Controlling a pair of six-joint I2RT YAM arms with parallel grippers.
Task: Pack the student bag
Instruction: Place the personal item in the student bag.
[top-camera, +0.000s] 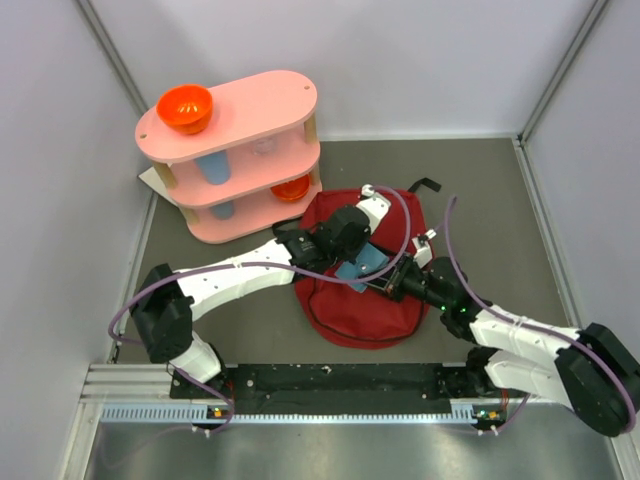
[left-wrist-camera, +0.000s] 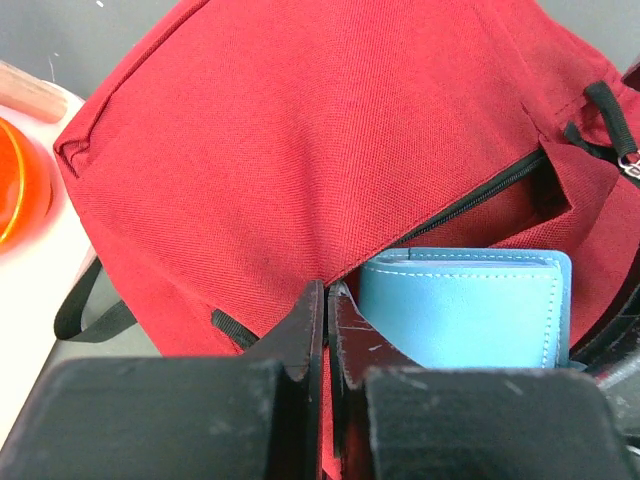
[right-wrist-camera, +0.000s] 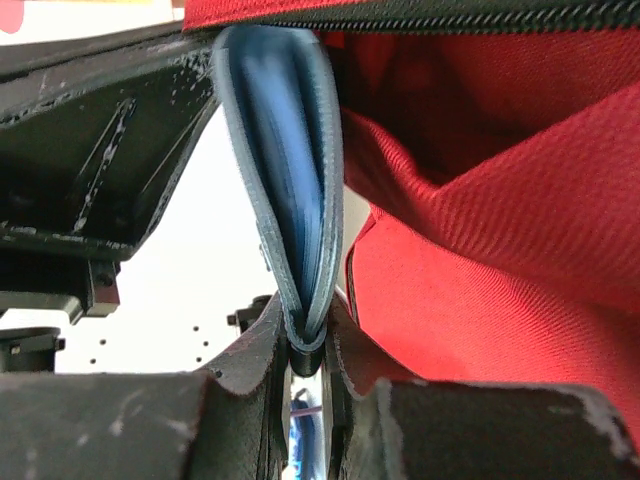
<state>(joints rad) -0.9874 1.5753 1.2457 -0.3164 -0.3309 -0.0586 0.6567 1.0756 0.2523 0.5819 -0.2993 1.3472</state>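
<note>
Clamping right jaws tight on the blue wallet (right-wrist-camera: 290, 200) by its edge, at the student bag (top-camera: 350, 305) mouth. Pinching left jaws nearly closed on bag fabric. Lying on the tabletop (top-camera: 480, 200), just beside the pink shelf (top-camera: 250, 115), that bag.

I face a flat grey table (top-camera: 480, 200), closed in by plain pale walls (top-camera: 60, 120) on my left, at the back and on my right. In the far left corner stands a pink three-tier shelf (top-camera: 250, 105). An orange bowl (top-camera: 184, 108) sits on top, a blue cup (top-camera: 212, 167) on the middle tier and a second orange bowl (top-camera: 291, 187) on the bottom tier. The light is soft and even.
</note>
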